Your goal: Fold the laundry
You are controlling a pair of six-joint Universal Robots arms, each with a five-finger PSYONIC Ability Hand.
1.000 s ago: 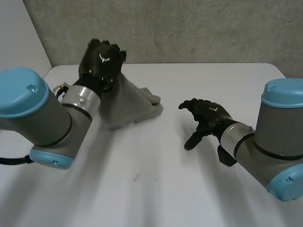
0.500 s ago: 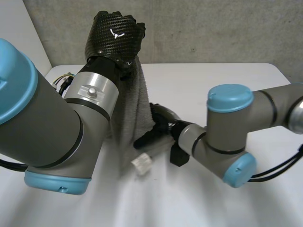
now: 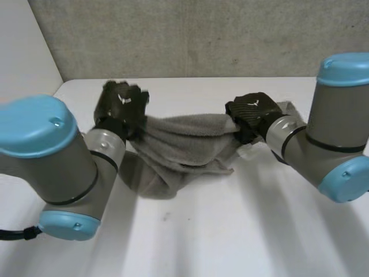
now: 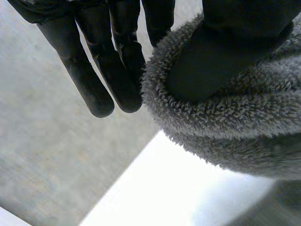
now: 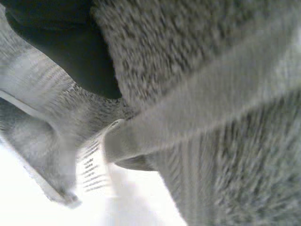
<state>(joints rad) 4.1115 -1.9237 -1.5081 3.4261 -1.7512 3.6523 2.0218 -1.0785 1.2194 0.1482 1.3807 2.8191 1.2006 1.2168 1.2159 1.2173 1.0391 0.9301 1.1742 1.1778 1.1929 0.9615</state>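
While left robot hand (image 3: 121,107) and right robot hand (image 3: 251,113) clamp towel (image 3: 184,141) | white table (image 3: 230,231) | wall (image 3: 202,34)

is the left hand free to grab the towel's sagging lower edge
Probably not: the left hand pinches one end of the towel and the right hand grips the other, so it would have to let go first.

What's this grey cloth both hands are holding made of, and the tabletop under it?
The towel looks like terry cotton or microfibre: matte grey, with dense fuzzy pile in the left wrist view and a flat woven band at its hem. The table looks like smooth white laminate or painted board, slightly sheeny; which, I cannot tell.
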